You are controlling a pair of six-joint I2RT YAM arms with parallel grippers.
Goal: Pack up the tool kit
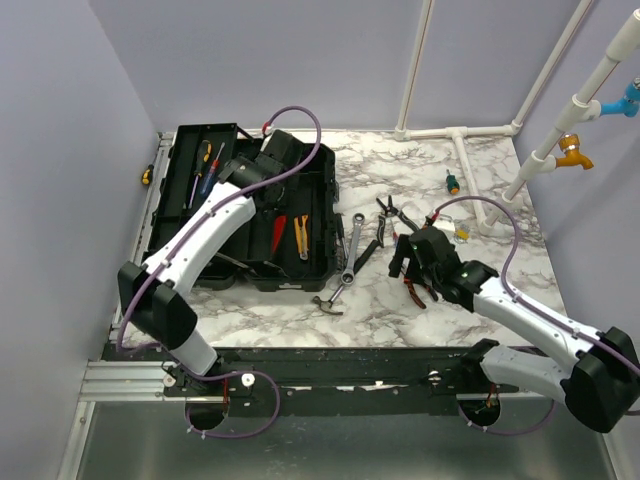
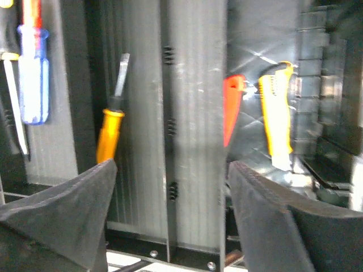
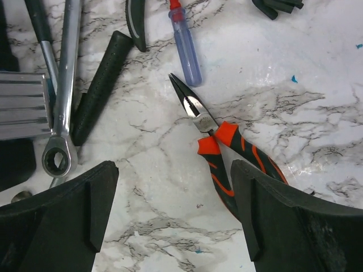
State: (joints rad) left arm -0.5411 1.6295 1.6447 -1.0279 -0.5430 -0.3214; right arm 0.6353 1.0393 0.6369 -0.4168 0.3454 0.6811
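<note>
Right tool [image 3: 173, 173] sits closest to the lens, fingers [image 3: 79, 218] spread wide, nothing between them. It hovers over the needle-nose pliers [image 3: 212, 148], which lie flat on the marble counter [image 3: 317, 96]. Orange-black handles run under the right-hand finger, nose points up-left.

My read: the step is picking the pliers.
- Fingers aren't square to them. Rotate the wrist so the pads close across both handles, just behind the pivot.
- Centre first. The handles sit off to one side, so closing now would likely push them sideways, not clamp.
- Go down until the tips nearly touch the marble. Splayed handles, so a shallow grip may slip.
- Neighbours: ratchet wrench [image 3: 62, 113] and hammer [image 3: 102, 85] lie left, blue screwdriver [image 3: 187, 45] just above the nose. All are apart from the pliers, but watch the left-hand finger on descent.

Left tool [image 2: 170, 175] is also spread and empty, moving above the tool case [image 2: 193, 113]. Yellow utility knife [image 2: 276, 124] and an orange-handled item [image 2: 231, 113] are already in there, with a yellow-handled screwdriver [image 2: 110, 133] in the next bay. That arm probably needs to be clear before the drop-off, or the two arms will crowd each other over the case.
</note>
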